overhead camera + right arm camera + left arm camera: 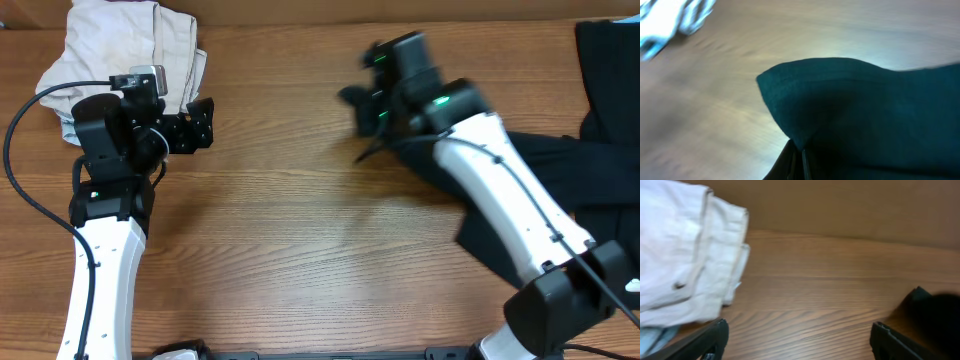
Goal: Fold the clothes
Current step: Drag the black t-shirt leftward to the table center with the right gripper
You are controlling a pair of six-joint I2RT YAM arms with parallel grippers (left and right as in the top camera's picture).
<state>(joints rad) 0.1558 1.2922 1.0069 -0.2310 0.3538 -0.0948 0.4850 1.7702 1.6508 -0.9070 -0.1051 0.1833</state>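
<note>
The black T-shirt [590, 160] lies crumpled at the right of the table and trails under my right arm. My right gripper [362, 108] is shut on a corner of it and holds it up near the table's middle back. In the right wrist view the black fabric [860, 100] fills the lower right of the frame, pinched between the closed fingers [801, 160]. More black clothes [608, 60] lie at the far right back. My left gripper [203, 122] is open and empty at the left. Its fingers [797, 340] are spread wide over bare wood.
A pile of white and cream garments [130, 45] sits at the back left corner, right behind my left gripper; it also shows in the left wrist view [685, 260]. The wooden tabletop [300, 240] stretches between the arms.
</note>
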